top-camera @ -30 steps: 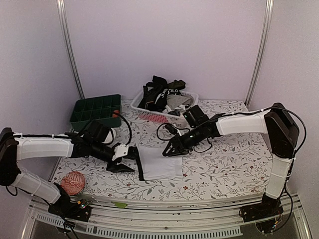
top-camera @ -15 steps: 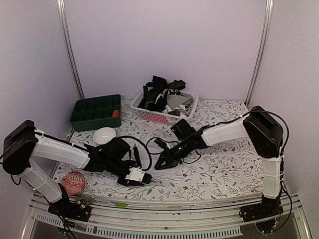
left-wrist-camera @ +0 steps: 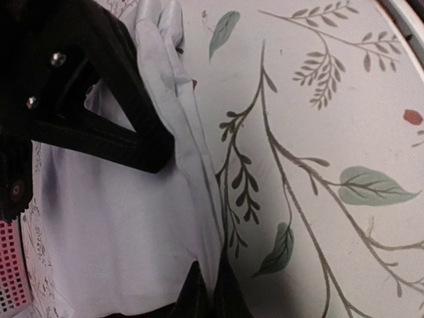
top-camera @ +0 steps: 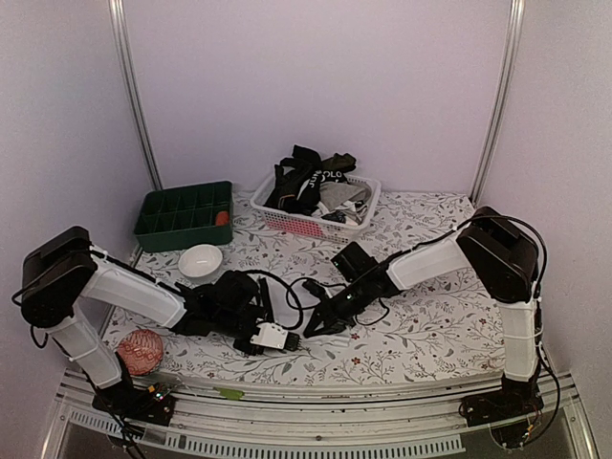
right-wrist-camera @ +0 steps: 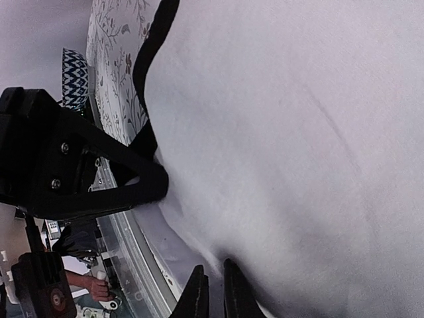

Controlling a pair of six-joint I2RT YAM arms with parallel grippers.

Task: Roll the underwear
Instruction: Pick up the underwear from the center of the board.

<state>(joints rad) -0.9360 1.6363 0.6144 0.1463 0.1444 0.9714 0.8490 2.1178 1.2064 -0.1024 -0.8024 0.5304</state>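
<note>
Grasp step: left gripper (left-wrist-camera: 207, 291) and right gripper (right-wrist-camera: 213, 289) both pinched onto white cloth underwear with black waistband (right-wrist-camera: 298, 132). Next, I judge: roll the edge over evenly.

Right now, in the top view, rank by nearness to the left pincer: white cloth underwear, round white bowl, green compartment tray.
1. White cloth underwear, at the left pincer.
2. Round white bowl, back-left.
3. Green compartment tray, far left.
</note>
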